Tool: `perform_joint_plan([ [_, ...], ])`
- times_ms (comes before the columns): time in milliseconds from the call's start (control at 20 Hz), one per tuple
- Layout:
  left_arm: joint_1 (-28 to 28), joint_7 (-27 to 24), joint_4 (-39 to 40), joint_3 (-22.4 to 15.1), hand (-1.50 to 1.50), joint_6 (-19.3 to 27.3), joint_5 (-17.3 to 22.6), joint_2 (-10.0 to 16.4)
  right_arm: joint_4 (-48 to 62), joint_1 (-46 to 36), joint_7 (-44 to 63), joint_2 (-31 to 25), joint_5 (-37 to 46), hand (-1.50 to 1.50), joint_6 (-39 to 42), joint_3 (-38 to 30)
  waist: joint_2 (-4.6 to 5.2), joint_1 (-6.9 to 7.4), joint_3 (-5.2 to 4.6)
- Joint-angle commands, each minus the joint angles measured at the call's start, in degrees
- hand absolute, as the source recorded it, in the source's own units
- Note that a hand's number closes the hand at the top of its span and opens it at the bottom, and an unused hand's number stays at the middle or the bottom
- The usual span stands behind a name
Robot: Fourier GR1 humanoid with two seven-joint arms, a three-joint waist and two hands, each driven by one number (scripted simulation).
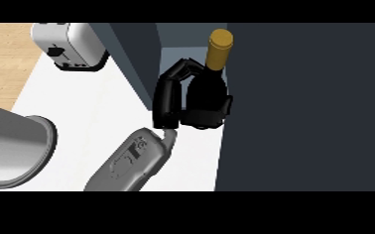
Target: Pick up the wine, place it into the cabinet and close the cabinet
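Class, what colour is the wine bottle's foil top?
Gold; the foil top shows best in head view.

My left hand (172,96) curls round the wine bottle (207,82), hiding its lower body and base. The cabinet (293,104) runs off past the right edge, the toaster (70,44) past the top. A grey rounded shape (22,148), cut by the left edge, I cannot identify.

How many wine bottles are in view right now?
1. The wine bottle stands upright at the cabinet opening, with the left hand curled round its body. The cabinet's dark panel could hide more.
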Motion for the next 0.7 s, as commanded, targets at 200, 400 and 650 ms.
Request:
perform_joint_plan([
  [200, -3.23, -4.83, 7.84, 3.72, 1.5, -1.75, -0.34, -0.26, -5.21, -2.36, 4.14, -0.13, -3.36, -1.5, -1.67, -1.28, 0.03, 0.2, -0.02],
  [400, -1.55, -10.85, 11.71, 2.56, 1.5, 0.35, 2.33, -0.27, -4.28, 0.45, 2.34, -0.52, -5.95, -1.5, 0.32, -2.12, 0.07, -0.06, -0.01],
  [650, -2.0, -11.66, 13.53, 9.15, 1.5, -6.34, 2.12, -0.26, -6.93, 1.88, 2.06, -1.38, -7.83, -1.5, 0.85, -4.82, 0.0, 0.15, 0.01],
])
